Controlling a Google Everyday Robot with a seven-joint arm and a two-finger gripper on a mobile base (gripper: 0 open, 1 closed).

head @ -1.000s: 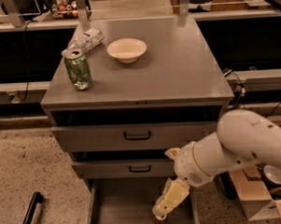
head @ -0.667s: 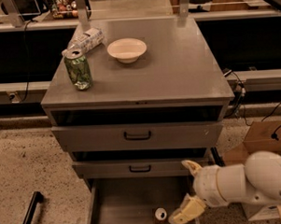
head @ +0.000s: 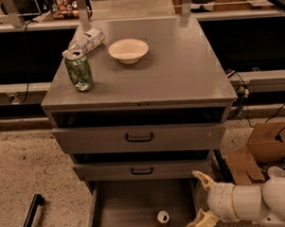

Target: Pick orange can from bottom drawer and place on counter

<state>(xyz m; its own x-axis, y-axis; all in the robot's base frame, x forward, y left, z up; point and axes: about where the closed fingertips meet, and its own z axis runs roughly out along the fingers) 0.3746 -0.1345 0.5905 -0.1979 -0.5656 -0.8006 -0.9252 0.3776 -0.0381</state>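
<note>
The orange can (head: 162, 220) stands upright on the flat grey floor of the bottom drawer (head: 123, 206), which is pulled out at the lower edge of the camera view. My gripper (head: 199, 201) is low on the right, over the drawer's right side, to the right of the can and apart from it. Its two pale fingers (head: 202, 179) are spread wide, with nothing between them. The grey counter (head: 173, 69) is the cabinet's top, above the two upper drawers.
On the counter's left part stand a green can (head: 78, 70), a white-labelled bottle (head: 86, 41) lying on its side and a cream bowl (head: 128, 50). Cardboard boxes (head: 269, 140) sit on the floor to the right. A black bar (head: 31, 215) lies at lower left.
My arm has drawn back to the right and down, off the drawer's middle. The orange can, partly hidden behind the gripper at first, now shows standing alone on the drawer floor.
</note>
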